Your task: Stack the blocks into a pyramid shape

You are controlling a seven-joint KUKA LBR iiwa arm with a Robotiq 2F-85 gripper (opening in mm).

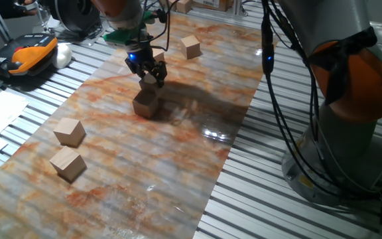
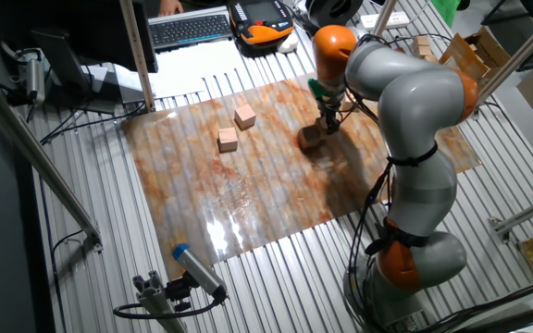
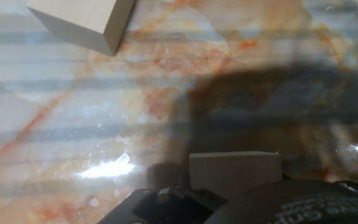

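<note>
The black two-finger pincer (image 1: 152,77) holds a light tan wooden cube (image 1: 151,78) just beside another cube (image 1: 145,103) on the marbled table (image 1: 178,159).

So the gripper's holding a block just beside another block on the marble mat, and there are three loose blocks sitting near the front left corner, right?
Not quite: only two loose blocks sit near that corner, as one fixed view shows. The rest holds: the gripper holds a block just beside another block on the marble mat.
</note>
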